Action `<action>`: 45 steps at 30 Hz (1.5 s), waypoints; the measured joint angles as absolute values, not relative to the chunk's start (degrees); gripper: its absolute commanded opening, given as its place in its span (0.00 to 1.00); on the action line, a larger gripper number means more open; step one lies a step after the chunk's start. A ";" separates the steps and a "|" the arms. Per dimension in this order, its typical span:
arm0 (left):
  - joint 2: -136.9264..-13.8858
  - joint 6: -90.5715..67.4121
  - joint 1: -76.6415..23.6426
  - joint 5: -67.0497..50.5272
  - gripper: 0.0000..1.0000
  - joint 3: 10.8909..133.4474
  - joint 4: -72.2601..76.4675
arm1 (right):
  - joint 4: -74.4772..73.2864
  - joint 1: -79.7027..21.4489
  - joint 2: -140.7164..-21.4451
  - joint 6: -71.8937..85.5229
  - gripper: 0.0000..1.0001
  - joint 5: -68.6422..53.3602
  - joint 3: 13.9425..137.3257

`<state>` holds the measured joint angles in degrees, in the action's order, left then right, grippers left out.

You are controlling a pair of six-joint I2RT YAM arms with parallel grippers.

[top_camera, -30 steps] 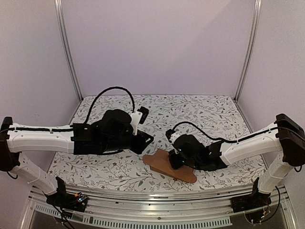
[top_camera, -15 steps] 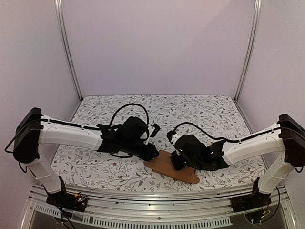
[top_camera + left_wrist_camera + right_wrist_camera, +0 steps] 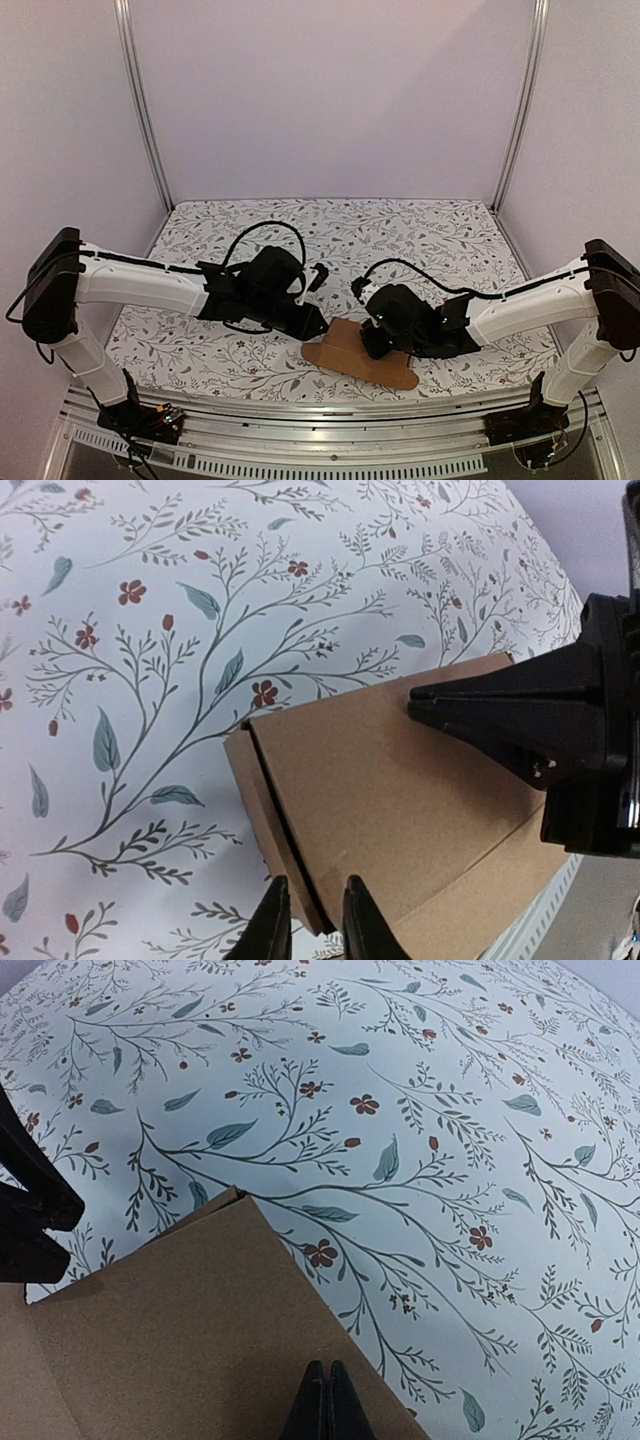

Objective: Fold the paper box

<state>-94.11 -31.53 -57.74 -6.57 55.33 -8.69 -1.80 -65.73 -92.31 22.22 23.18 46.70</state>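
Note:
The paper box (image 3: 345, 352) lies as a flat brown cardboard piece near the table's front edge, between the two arms. In the left wrist view the paper box (image 3: 400, 790) shows two layers with a dark slit along its left edge. My left gripper (image 3: 315, 888) straddles that edge with narrow jaws, part open at the cardboard; from above the left gripper (image 3: 318, 326) is at the box's left end. My right gripper (image 3: 325, 1368) is shut, tips pressed onto the top face of the paper box (image 3: 180, 1330). From above the right gripper (image 3: 371, 347) is over the box's middle.
The table (image 3: 420, 235) wears a white cloth with a floral print. Its metal front rail (image 3: 330, 415) runs close below the box. Light walls and two upright posts (image 3: 140, 100) enclose the back and sides.
My left arm has swung in and down to the box's left end, and its jaws have stayed about as far open. The box's left part now lies lower. The right gripper has hardly moved.

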 measured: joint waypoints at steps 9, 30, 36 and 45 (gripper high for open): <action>-94.11 -30.96 -57.69 -7.51 0.22 55.40 -9.26 | -6.72 -65.87 -85.80 22.22 0.00 20.73 46.61; -101.51 -26.00 -57.67 -11.22 0.28 61.39 -12.99 | -16.23 -66.00 -73.73 27.24 0.00 7.16 38.24; -102.08 -25.52 -57.60 -11.14 0.27 61.78 -12.64 | -14.41 -66.00 -77.19 28.34 0.00 6.52 37.52; -102.28 -25.52 -56.97 -10.46 0.28 61.56 -11.70 | -11.53 -66.00 -79.64 29.12 0.00 6.63 38.11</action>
<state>-102.28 -25.52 -56.97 -10.46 61.56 -11.70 -11.53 -66.00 -79.64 29.12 6.63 38.11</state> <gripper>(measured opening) 0.258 0.005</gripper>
